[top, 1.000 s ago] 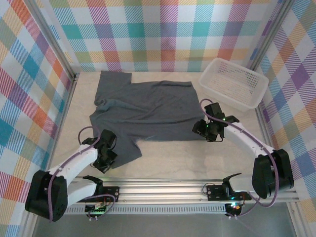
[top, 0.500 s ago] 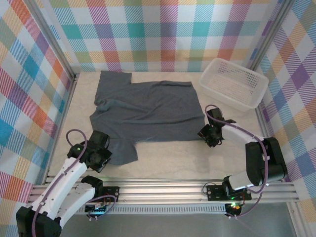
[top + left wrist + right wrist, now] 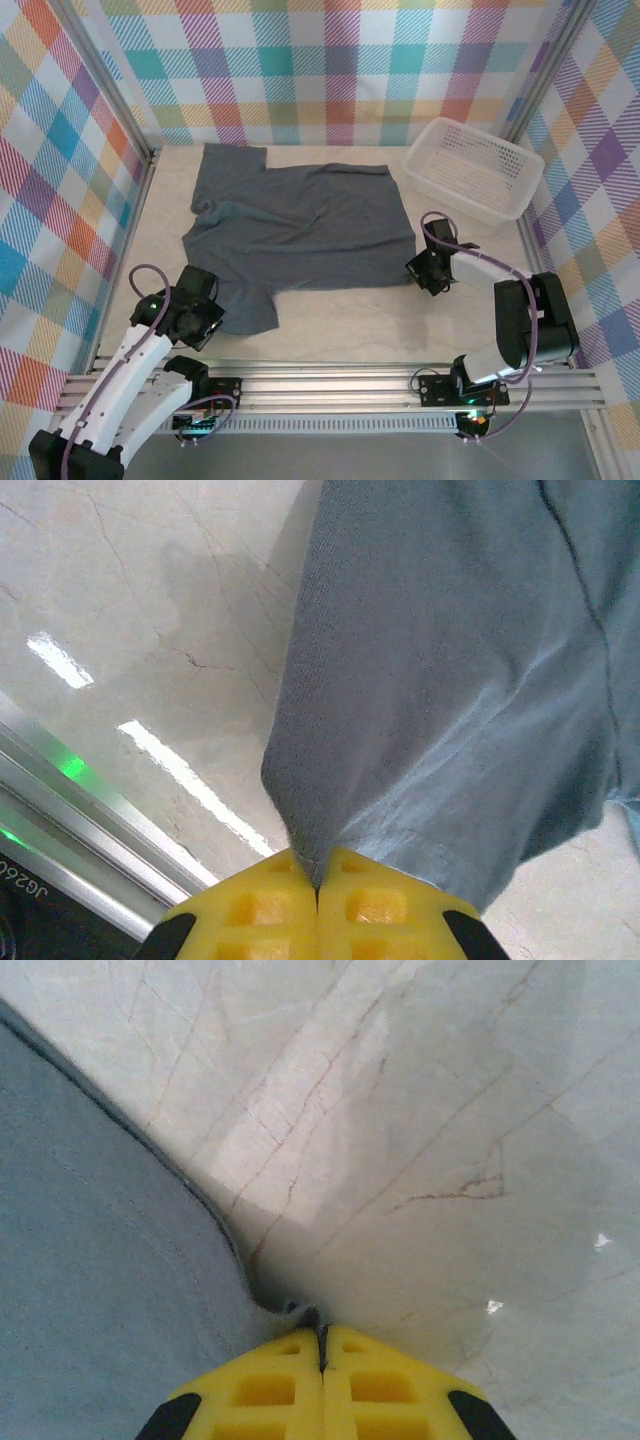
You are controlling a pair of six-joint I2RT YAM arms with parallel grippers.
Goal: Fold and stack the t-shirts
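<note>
One plain dark charcoal-grey short-sleeved t-shirt, unprinted and lightly rumpled, lies spread on the pale marbled table, left of one white perforated plastic basket. The left gripper is clenched on its near-left sleeve. The right gripper pinches its near-right hem corner. Cut-off lettering "JG26" shows below the aluminium rail.

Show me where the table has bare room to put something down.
The widest bare table is the near strip between the t-shirt hem and the aluminium rail, from left claw to right claw. A smaller patch lies between the white basket and the right arm. The t-shirt crowds the middle and back.
</note>
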